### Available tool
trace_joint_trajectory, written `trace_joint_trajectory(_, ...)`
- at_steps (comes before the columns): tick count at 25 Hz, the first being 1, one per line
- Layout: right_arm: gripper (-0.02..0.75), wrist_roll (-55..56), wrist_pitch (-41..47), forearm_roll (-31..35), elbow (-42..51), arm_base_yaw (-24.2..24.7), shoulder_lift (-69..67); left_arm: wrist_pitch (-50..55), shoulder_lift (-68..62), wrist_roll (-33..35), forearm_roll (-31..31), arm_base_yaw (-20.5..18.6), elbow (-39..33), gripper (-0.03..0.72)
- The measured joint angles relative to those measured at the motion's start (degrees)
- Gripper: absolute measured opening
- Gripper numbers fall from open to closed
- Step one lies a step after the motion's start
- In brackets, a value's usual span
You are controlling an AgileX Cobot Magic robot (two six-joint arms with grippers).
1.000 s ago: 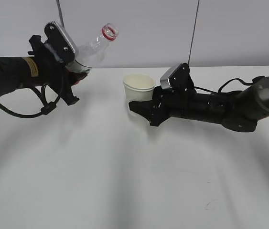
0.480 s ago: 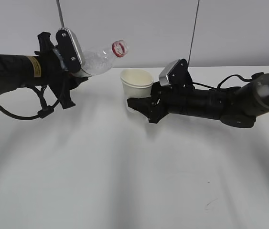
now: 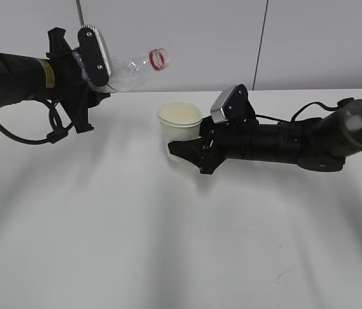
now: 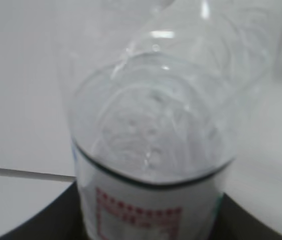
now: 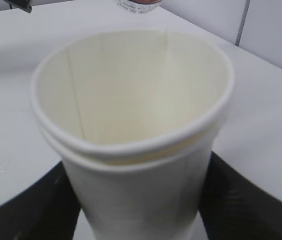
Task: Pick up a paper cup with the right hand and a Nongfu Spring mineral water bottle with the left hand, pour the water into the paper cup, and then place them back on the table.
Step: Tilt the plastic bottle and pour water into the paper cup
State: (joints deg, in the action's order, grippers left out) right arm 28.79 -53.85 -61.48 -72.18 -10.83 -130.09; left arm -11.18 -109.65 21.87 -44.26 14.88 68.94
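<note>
Left tool [image 3: 94,87] clamps tilted clear plastic bottle [image 3: 132,69]; right tool [image 3: 187,149] grips white paper cup [image 3: 180,122]; mouth left of rim, water could miss onto desk [image 3: 135,244].

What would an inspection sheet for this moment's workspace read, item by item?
Surface: white table, a few small dark marks.
Bottle: Nongfu Spring mineral water bottle uncapped, tilted almost level, mouth toward the cup; no stream visible.
Cup: paper cup upright; looks like two nested rims in the right wrist view.
Clutter: nothing seen.
Grippers: left hand clamps the bottle; right hand clamps the cup.
Cables: black cable loops under the left arm.
Surroundings: plain light wall panels.
</note>
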Motion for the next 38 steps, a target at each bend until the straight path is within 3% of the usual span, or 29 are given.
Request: trace_joint_trajectory(38,0.494,0.1,4.1,-0.8,-1.6,-0.1,0.0,12.7,0.0,0.7,-19.1,4.0,4.4,0.326)
